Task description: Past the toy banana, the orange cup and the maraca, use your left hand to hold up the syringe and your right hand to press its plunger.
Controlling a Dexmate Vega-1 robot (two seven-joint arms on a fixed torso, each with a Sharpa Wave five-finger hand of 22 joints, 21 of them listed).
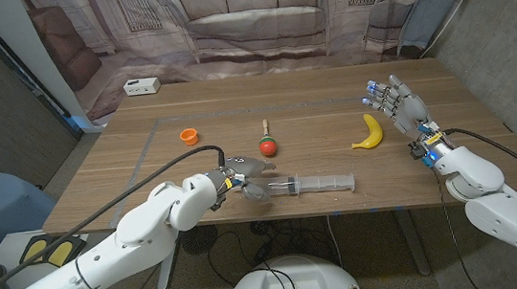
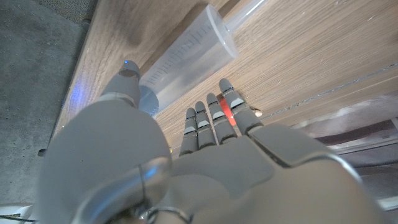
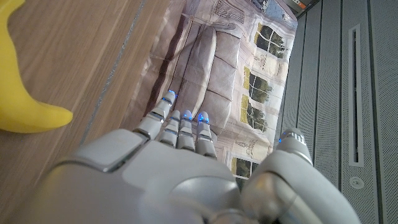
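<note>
The clear syringe [image 1: 301, 186] lies flat near the table's front edge, its plunger rod pointing to the right. My left hand [image 1: 241, 179] is at the barrel's left end. In the left wrist view the thumb [image 2: 126, 79] sits on one side of the barrel [image 2: 186, 56] and the straight fingers [image 2: 219, 115] on the other, without a closed grip. My right hand [image 1: 396, 101] is raised over the table's right side, fingers spread and holding nothing. Close to its left lies the toy banana [image 1: 368, 133], which the right wrist view also shows as a yellow banana [image 3: 18, 93].
The red and green maraca [image 1: 266, 145] and the orange cup [image 1: 188, 134] sit mid-table behind the syringe. A white box [image 1: 141, 86] stands at the back left corner. A printed sofa backdrop [image 1: 246, 21] hangs behind the wooden table [image 1: 433, 160].
</note>
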